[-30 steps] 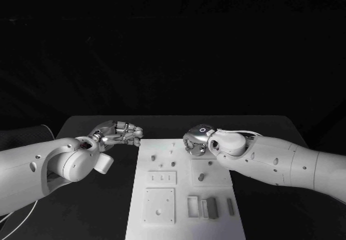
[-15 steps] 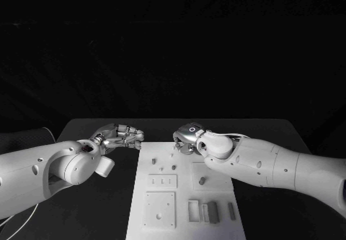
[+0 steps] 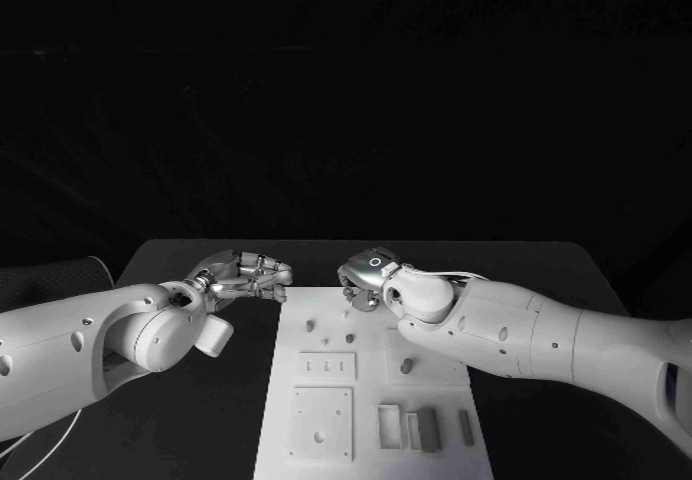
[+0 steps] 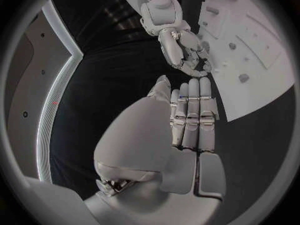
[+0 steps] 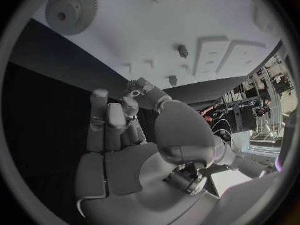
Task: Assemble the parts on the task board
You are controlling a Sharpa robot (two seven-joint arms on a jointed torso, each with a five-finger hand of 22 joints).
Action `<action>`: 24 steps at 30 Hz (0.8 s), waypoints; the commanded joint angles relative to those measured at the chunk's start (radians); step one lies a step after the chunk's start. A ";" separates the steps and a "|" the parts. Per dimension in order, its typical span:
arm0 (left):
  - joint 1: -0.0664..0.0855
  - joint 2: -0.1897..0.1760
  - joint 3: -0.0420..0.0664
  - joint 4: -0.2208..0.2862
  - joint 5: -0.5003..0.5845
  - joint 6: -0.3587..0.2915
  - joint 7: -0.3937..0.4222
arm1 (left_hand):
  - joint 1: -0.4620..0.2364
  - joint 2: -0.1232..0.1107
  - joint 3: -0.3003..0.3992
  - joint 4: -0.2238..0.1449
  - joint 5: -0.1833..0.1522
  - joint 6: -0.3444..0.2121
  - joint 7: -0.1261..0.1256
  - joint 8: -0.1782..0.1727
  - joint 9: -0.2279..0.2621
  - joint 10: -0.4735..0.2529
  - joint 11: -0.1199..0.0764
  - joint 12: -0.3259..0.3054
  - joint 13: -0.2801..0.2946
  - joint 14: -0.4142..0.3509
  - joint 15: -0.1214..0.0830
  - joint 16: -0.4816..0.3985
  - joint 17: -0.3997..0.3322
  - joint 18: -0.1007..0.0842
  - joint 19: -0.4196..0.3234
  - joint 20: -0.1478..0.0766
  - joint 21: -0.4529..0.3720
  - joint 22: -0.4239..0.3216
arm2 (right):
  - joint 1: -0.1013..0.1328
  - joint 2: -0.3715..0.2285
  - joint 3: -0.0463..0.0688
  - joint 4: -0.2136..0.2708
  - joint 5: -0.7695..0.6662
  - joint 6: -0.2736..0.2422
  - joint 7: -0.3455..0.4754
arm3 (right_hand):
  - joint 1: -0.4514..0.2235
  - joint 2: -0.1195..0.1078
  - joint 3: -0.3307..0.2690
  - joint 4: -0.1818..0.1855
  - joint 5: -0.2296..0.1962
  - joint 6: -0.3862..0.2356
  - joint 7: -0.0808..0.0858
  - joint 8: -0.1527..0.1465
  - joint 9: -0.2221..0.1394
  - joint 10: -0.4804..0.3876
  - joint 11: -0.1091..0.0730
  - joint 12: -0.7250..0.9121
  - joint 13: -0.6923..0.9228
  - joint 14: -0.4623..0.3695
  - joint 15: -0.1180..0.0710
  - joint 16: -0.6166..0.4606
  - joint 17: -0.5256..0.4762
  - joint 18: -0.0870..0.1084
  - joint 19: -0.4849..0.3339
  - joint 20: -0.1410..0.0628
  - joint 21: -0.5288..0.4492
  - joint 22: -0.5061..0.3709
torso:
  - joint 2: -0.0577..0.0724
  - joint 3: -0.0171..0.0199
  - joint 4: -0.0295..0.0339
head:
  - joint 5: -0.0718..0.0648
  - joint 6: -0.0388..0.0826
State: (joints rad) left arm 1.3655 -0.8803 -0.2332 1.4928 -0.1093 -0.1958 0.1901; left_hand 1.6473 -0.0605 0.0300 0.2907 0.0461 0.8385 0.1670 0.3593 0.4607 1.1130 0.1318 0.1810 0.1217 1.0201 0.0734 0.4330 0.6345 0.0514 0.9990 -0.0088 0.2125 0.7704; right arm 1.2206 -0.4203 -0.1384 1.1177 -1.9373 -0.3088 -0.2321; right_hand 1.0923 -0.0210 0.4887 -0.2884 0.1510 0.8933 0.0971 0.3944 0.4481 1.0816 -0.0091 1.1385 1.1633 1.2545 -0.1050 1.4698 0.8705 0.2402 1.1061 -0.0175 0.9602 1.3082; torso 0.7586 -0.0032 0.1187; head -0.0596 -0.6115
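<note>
We hold our right hand over the far end of the task board, fingers curled in, and we cannot tell whether it has a part pinched in them. Our left hand hovers over the bare bench just off the board's far corner, fingers loosely curled and close together with nothing in them. Below and nearer to us than the right hand, several small parts stand as pegs in the board, and long pieces lie in a row at its near end; from the right wrist a gear lies flat on the board beyond the fingers. We judge the assembly only partly done, with much left. Open bench lies beside and beyond both hands, so there is room to swing outward, though the two hands are near each other.
</note>
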 commanded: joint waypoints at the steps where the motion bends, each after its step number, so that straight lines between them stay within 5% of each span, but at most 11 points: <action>1: 0.003 0.002 0.001 0.003 -0.006 0.002 0.005 | -0.008 0.000 -0.002 0.000 0.003 0.000 0.009 -0.006 -0.001 0.002 0.003 -0.006 -0.001 0.004 0.006 -0.005 0.002 0.012 0.000 -0.007 -0.003 -0.002 | -0.001 0.008 -0.002 -0.013 -0.018 0.007 -0.003 | -0.007 -0.001 0.008 -0.001 0.002 0.120 -0.002 -0.002 0.002 0.000 -0.005 0.003 -0.002 0.001 -0.005 0.005 -0.001 0.022 0.002 -0.005 0.006 0.019 | 0.001 0.0009 0.0009 | 0.001 0.000; 24: 0.014 0.002 0.001 0.007 -0.008 0.003 0.001 | -0.008 -0.001 -0.002 0.000 0.003 0.000 0.009 -0.008 -0.001 0.004 0.003 -0.008 -0.001 0.004 0.006 -0.008 0.004 0.011 0.000 -0.008 -0.004 -0.002 | -0.003 0.027 -0.010 -0.048 -0.009 0.023 0.009 | -0.007 -0.004 0.010 -0.002 0.002 0.119 -0.002 -0.005 0.003 0.001 -0.004 0.003 -0.009 0.002 -0.005 0.005 -0.004 0.022 0.003 -0.006 0.005 0.018 | 0.002 0.0001 -0.0025 | 0.018 -0.012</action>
State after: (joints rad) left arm 1.3765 -0.8798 -0.2330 1.4967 -0.1127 -0.1960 0.1869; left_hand 1.6473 -0.0605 0.0300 0.2907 0.0461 0.8385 0.1670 0.3553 0.4607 1.1130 0.1318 0.1773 0.1218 1.0237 0.0769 0.4290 0.6367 0.0460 0.9990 -0.0089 0.2125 0.7696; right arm 1.2183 -0.3952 -0.1482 1.0690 -1.9370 -0.3004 -0.2297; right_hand 1.0924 -0.0211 0.4943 -0.2884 0.1510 0.8938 0.0966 0.3936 0.4502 1.0853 -0.0091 1.1385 1.1554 1.2562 -0.1030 1.4698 0.8683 0.2405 1.1075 -0.0157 0.9602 1.3082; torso 0.7609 -0.0023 0.1158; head -0.0446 -0.6222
